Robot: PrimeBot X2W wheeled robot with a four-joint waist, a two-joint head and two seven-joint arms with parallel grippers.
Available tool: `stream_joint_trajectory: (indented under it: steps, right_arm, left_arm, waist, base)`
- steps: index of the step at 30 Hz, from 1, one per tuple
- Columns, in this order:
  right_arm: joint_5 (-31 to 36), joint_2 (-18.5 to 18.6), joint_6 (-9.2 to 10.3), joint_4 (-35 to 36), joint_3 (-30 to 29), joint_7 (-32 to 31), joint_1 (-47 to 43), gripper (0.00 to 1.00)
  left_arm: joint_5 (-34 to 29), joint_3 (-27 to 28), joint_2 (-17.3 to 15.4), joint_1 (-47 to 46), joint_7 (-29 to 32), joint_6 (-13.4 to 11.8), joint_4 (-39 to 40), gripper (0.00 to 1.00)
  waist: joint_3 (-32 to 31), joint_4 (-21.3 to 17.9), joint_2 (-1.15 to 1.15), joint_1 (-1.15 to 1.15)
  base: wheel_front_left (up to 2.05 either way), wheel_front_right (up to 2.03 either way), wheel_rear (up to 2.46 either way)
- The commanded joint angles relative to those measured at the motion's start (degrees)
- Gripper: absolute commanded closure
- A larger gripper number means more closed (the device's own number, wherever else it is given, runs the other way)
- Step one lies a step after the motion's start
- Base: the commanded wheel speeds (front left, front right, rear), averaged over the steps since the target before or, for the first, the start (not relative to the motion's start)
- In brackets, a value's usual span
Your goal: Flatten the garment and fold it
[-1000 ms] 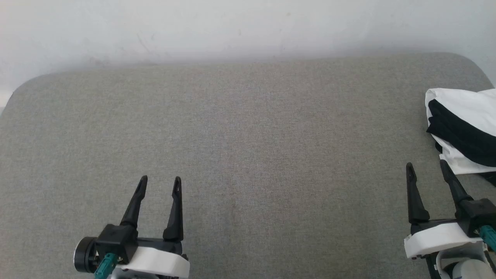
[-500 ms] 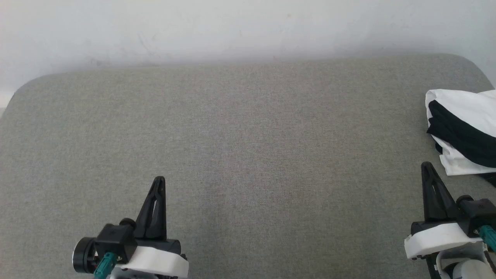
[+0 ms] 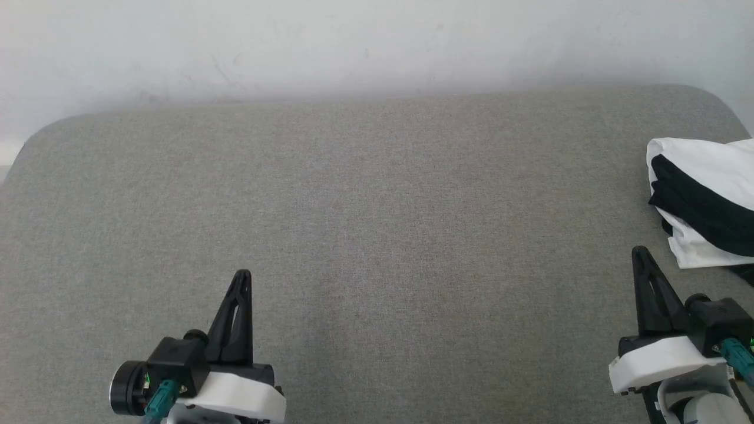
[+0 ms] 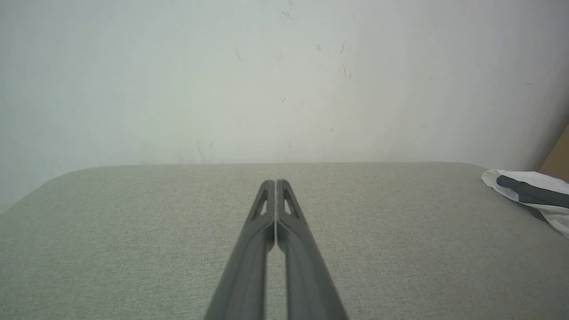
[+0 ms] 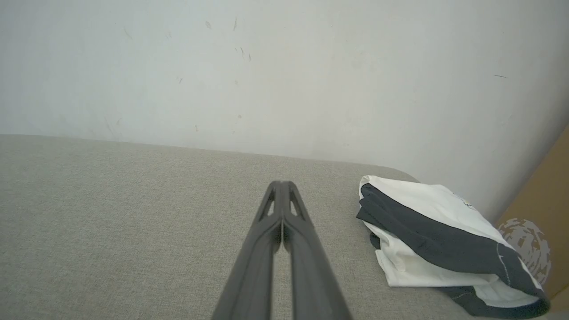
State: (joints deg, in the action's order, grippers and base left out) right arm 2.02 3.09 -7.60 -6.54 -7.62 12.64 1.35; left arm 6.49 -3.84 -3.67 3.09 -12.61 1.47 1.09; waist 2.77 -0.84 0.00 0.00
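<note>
The garment, white with a black sleeve across it, lies bunched at the right edge of the grey padded table; it also appears as a folded heap in the right wrist view and at the far right of the left wrist view. My right gripper is shut and empty, just below and left of the garment, apart from it. My left gripper is shut and empty near the table's front left, far from the cloth. Both pairs of fingers press together at the tips.
A white wall runs behind the table's far edge. A brown cardboard surface stands to the right of the garment. The table's far corners are rounded.
Both grippers went from open to shut with nothing between their fingers. The right gripper shifted slightly left. The garment has not moved.
</note>
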Motion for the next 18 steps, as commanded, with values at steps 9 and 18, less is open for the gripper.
stream_joint_trajectory:
  steps: [9, 18]
  right_arm:
    - [-0.4, 0.0, 0.02, 0.9, 0.8, -1.2, -0.3, 1.00]
    - [-0.6, -0.1, 0.03, 1.4, 1.4, -2.2, -0.4, 1.00]
  left_arm:
    - [-1.0, 0.6, 0.2, -0.7, 1.1, -0.3, -0.2, 1.00]
    - [-1.5, 0.9, 0.2, -0.9, 2.2, -0.4, -0.3, 1.00]
  waist:
    - [-0.2, 0.1, 0.00, 0.00]
    - [-0.5, 0.1, 0.00, 0.00]
  base:
    - [0.00, 0.00, 0.00]
    - [0.00, 0.00, 0.00]
